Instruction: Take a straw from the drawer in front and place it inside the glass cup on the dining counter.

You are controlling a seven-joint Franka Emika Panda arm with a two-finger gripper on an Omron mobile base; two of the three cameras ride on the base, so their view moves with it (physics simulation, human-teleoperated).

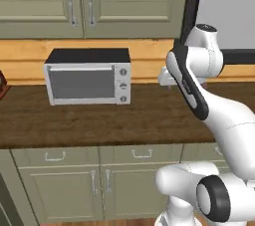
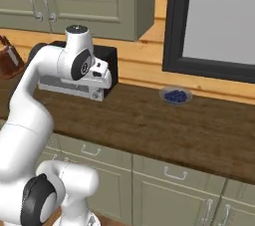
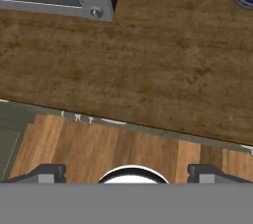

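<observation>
Nearest to us, in the hand view, the claw points down over the front edge of the counter, its two dark fingertips set wide apart with nothing between them; wooden floor shows below the counter's edge. In the base views we see the white arm folded above the counter, with the sage-green drawer fronts and cabinet doors beneath it; one drawer with a small silver bar handle sits closed under the counter edge, just beside the arm, and we cannot tell from these pictures whether it is the one that holds the straw. Farther back on the brown wooden counter, a silver microwave with a dark top stands against the wall, its knobs on the right of its door. To its right, well apart from it, a small bowl of blueberries rests near the wall, below a dark-framed window. Green upper cabinets hang above the microwave. At the far left of the counter a reddish-brown knife block shows only in part.
</observation>
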